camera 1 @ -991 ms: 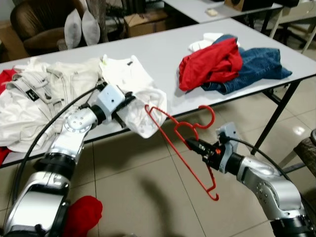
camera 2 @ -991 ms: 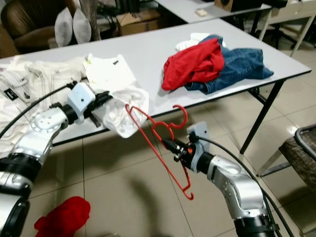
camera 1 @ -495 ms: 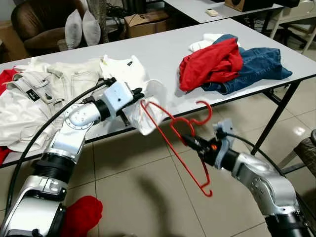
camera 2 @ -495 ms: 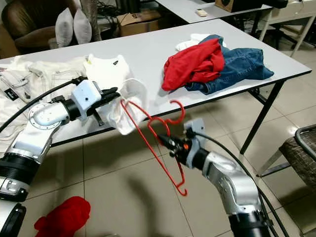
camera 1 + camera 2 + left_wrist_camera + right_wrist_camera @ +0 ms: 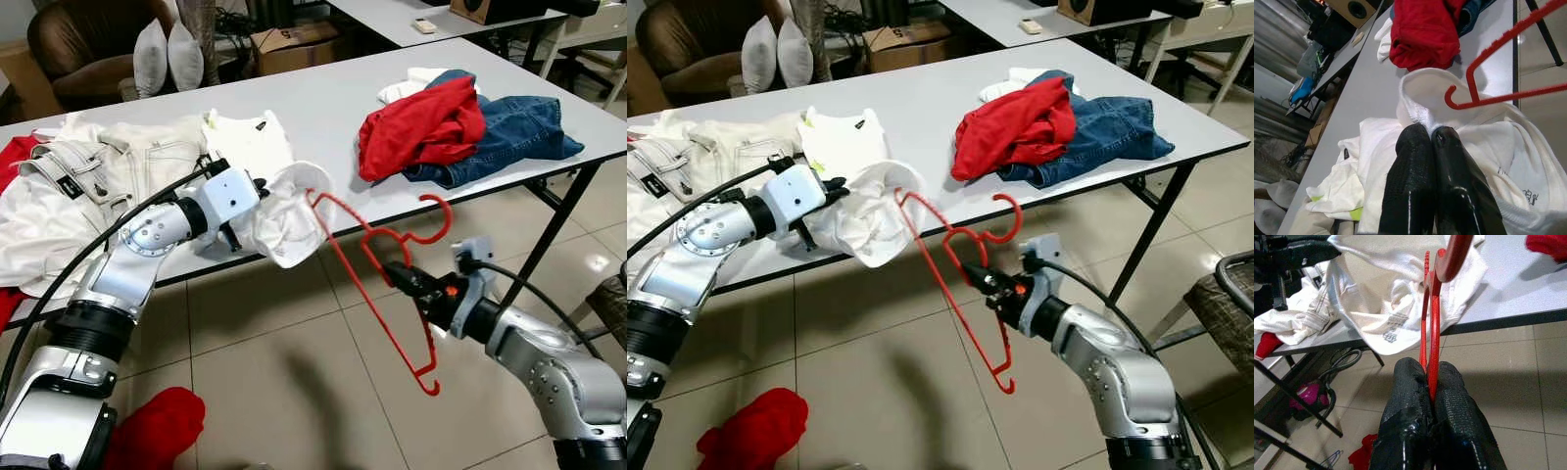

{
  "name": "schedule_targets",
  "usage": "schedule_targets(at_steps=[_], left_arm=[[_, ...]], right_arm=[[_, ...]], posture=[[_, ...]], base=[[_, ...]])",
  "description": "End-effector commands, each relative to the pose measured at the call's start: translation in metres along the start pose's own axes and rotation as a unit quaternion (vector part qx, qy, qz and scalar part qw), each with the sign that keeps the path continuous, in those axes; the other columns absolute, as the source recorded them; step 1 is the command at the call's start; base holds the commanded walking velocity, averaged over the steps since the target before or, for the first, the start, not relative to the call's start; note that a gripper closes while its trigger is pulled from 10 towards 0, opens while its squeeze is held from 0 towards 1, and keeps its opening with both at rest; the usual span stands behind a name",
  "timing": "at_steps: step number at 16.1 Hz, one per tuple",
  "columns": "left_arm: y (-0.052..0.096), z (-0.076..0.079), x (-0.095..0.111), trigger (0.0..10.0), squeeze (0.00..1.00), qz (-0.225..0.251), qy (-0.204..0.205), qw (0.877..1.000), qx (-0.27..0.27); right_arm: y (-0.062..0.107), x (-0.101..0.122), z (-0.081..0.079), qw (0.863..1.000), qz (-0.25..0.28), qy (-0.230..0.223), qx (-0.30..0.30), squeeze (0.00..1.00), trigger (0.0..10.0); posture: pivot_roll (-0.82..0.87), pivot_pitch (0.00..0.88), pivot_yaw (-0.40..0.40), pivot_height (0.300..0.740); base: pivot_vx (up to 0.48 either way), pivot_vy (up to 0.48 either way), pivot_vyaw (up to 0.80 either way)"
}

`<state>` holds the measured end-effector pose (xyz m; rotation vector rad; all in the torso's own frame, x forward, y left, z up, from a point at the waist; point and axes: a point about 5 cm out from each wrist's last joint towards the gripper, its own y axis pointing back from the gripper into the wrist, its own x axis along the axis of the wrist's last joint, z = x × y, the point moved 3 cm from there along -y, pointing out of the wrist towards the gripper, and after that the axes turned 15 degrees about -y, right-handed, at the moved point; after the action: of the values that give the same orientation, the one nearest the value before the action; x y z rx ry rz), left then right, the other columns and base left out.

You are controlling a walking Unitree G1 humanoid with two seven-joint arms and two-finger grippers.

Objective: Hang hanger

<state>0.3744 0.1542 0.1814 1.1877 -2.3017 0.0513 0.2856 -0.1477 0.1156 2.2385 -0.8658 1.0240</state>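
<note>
A red plastic hanger (image 5: 1431, 328) hangs tilted over the floor in front of the table (image 5: 323, 98). My right gripper (image 5: 397, 276) is shut on it just below the hook (image 5: 443, 217). The hanger's upper arm end reaches the collar opening of a white shirt (image 5: 284, 225). My left gripper (image 5: 255, 186) is shut on the shirt's collar (image 5: 1418, 115) and holds it up at the table's front edge. Part of the shirt droops over the edge.
A red garment (image 5: 421, 122) and blue jeans (image 5: 519, 122) lie on the table's right side, and a pile of cream clothes (image 5: 78, 186) on its left. A red cloth (image 5: 157, 431) lies on the floor. A table leg (image 5: 549, 230) and a chair (image 5: 615, 294) stand at the right.
My right gripper has carried the hanger a little to the right, and its upper end is now at the shirt's collar opening. The left gripper keeps its hold on the shirt.
</note>
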Motion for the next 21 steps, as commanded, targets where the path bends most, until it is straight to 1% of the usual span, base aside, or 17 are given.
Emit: schedule_targets(at_steps=[1, 2, 3, 5, 8, 9, 11, 12, 13, 14, 15, 17, 18, 19, 20, 21], left_arm=[[-0.002, -0.001, 0.005, 0.0, 0.0, 0.003, -0.015, 1.0, -0.007], [-0.003, 0.0, 0.007, 0.0, 0.0, 0.008, -0.013, 1.0, -0.008], [-0.004, 0.003, 0.013, 0.0, 0.0, 0.023, -0.007, 1.0, -0.015], [-0.005, 0.007, 0.017, 0.0, 0.0, 0.034, -0.006, 0.999, -0.025], [-0.006, 0.015, 0.028, 0.0, 0.0, 0.059, -0.002, 0.997, -0.053], [-0.005, 0.016, 0.029, 0.0, 0.0, 0.062, -0.002, 0.996, -0.061], [-0.002, 0.023, 0.026, 0.0, 0.0, 0.055, 0.003, 0.995, -0.088], [0.001, 0.03, 0.025, 0.0, 0.0, 0.053, 0.012, 0.992, -0.113], [0.004, 0.035, 0.024, 0.0, 0.0, 0.052, 0.023, 0.989, -0.133], [0.007, 0.041, 0.021, 0.0, 0.0, 0.046, 0.028, 0.986, -0.157], [0.01, 0.047, 0.017, 0.0, 0.0, 0.036, 0.029, 0.983, -0.18], [0.014, 0.051, 0.015, 0.0, 0.0, 0.035, 0.044, 0.978, -0.201], [0.015, 0.052, 0.016, 0.0, 0.0, 0.038, 0.05, 0.976, -0.207], [0.017, 0.052, 0.018, 0.0, 0.0, 0.043, 0.058, 0.973, -0.218], [0.022, 0.055, 0.021, 0.0, 0.0, 0.055, 0.075, 0.965, -0.247], [0.025, 0.055, 0.025, 0.0, 0.0, 0.068, 0.083, 0.958, -0.264]], right_arm=[[-0.001, 0.004, -0.004, 1.0, 0.007, -0.005, 0.008, 0.0, 10.0], [-0.001, 0.006, -0.006, 1.0, 0.014, -0.012, 0.013, 0.0, 10.0], [-0.005, 0.006, -0.004, 1.0, 0.016, -0.021, 0.01, 0.0, 10.0], [-0.013, 0.003, 0.0, 0.999, 0.012, -0.036, 0.011, 0.0, 10.0], [-0.039, 0.0, 0.009, 0.997, 0.003, -0.074, 0.019, 0.0, 10.0], [-0.044, 0.0, 0.011, 0.997, 0.006, -0.081, 0.017, 0.0, 10.0], [-0.056, 0.007, 0.015, 0.993, 0.028, -0.113, 0.022, 0.0, 10.0], [-0.061, 0.013, 0.015, 0.988, 0.054, -0.141, 0.029, 0.0, 10.0], [-0.064, 0.016, 0.014, 0.984, 0.071, -0.159, 0.04, 0.0, 10.0], [-0.067, 0.02, 0.012, 0.977, 0.09, -0.184, 0.054, 0.0, 10.0], [-0.07, 0.025, 0.009, 0.967, 0.113, -0.218, 0.072, 0.0, 10.0], [-0.079, 0.027, 0.004, 0.948, 0.142, -0.271, 0.089, 0.0, 10.0], [-0.082, 0.027, 0.004, 0.944, 0.149, -0.281, 0.089, 0.0, 10.0], [-0.086, 0.028, 0.004, 0.937, 0.16, -0.298, 0.09, 0.0, 10.0], [-0.095, 0.032, 0.004, 0.918, 0.187, -0.339, 0.086, 0.0, 10.0], [-0.102, 0.037, 0.004, 0.899, 0.211, -0.375, 0.081, 0.0, 10.0]], posture=[[-0.17, 0.0, 0.098, 0.74], [-0.17, 0.0, 0.098, 0.74], [-0.17, 0.0, 0.101, 0.74], [-0.17, 0.0, 0.101, 0.74], [-0.17, 0.0, 0.106, 0.74], [-0.16, 0.0, 0.106, 0.74], [-0.15, 0.0, 0.105, 0.74], [-0.15, 0.0, 0.101, 0.74], [-0.14, 0.0, 0.101, 0.74], [-0.14, 0.0, 0.101, 0.74], [-0.14, 0.0, 0.1, 0.74], [-0.13, 0.0, 0.1, 0.74], [-0.12, 0.0, 0.1, 0.74], [-0.11, 0.0, 0.1, 0.74], [-0.1, 0.0, 0.102, 0.74], [-0.09, 0.0, 0.103, 0.74]], base=[[0.0, 0.0, 0.0], [0.0, 0.0, 0.0], [0.0, 0.0, 0.0], [0.0, 0.0, 0.0], [0.0, 0.0, 0.0], [0.0, 0.0, 0.0], [0.0, 0.0, 0.0], [0.0, 0.0, 0.0], [0.0, 0.0, 0.0], [0.0, 0.0, 0.0], [0.0, 0.0, 0.0], [0.0, 0.0, 0.0], [0.0, 0.0, 0.0], [0.0, 0.0, 0.0], [0.0, 0.0, 0.0], [0.0, 0.0, 0.0]])
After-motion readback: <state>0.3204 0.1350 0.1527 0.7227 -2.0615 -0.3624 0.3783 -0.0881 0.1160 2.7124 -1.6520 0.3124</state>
